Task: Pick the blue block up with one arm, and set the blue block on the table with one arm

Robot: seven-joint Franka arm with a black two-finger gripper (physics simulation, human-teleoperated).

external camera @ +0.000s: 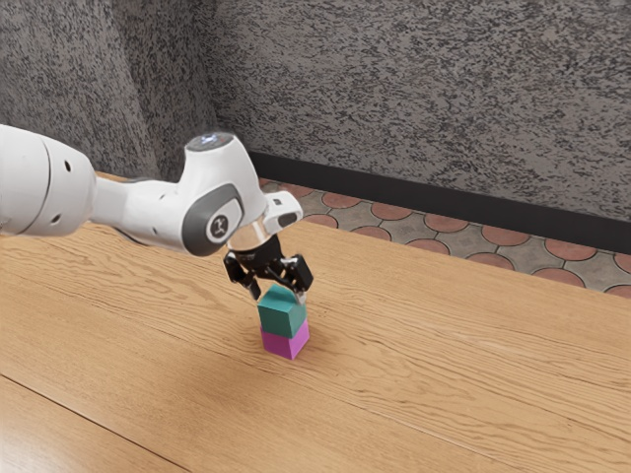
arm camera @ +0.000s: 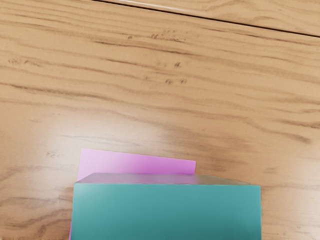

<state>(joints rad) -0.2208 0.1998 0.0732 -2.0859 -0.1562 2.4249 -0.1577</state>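
My black gripper (external camera: 278, 293) is right at the top of the teal-blue block (external camera: 282, 313), pointing down at it; whether it grips the block is unclear. Beneath the blue block is a magenta block (external camera: 286, 341), whose lower end meets the wooden table (external camera: 414, 365). In the wrist view the blue block (arm camera: 166, 212) lies large at the lower edge, with a strip of the magenta block (arm camera: 135, 162) showing past it. Their edges are slightly turned against each other, and the blue block covers most of the magenta one.
Bare wood surrounds the two blocks, with a dark seam (external camera: 94, 428) across the tabletop. Beyond the table's far edge are a tiled floor (external camera: 444, 225) and a grey textured wall (external camera: 424, 89).
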